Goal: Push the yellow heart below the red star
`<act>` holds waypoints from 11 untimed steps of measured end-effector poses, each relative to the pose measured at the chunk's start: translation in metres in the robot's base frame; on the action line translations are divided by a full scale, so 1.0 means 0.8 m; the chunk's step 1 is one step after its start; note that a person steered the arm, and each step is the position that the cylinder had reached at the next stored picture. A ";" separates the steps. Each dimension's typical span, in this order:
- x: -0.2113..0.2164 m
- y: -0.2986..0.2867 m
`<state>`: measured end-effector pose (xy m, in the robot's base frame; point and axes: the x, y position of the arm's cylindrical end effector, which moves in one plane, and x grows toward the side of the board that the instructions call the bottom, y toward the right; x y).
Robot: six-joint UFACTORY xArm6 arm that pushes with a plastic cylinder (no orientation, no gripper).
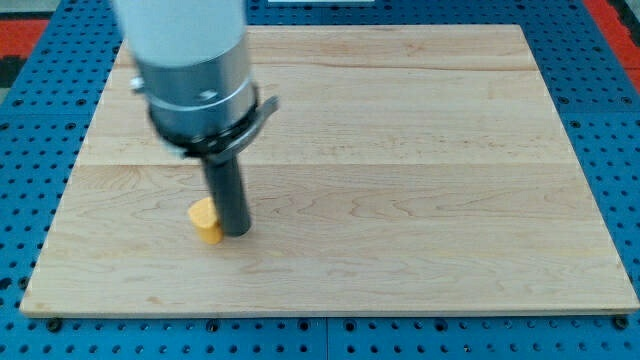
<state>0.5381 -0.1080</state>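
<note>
A yellow block [204, 220], probably the heart though its shape is partly hidden, lies on the wooden board [400, 180] at the lower left. My tip [236, 233] rests on the board right against the block's right side, touching it. The dark rod rises from there to the arm's grey and white body [190, 70] at the view's top left. No red star shows anywhere in the view; the arm's body may hide it.
The board lies on a blue perforated table [610, 100]. The board's bottom edge [330, 316] runs a short way below the block and my tip.
</note>
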 end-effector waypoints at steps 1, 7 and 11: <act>-0.050 0.007; 0.080 -0.054; 0.029 -0.063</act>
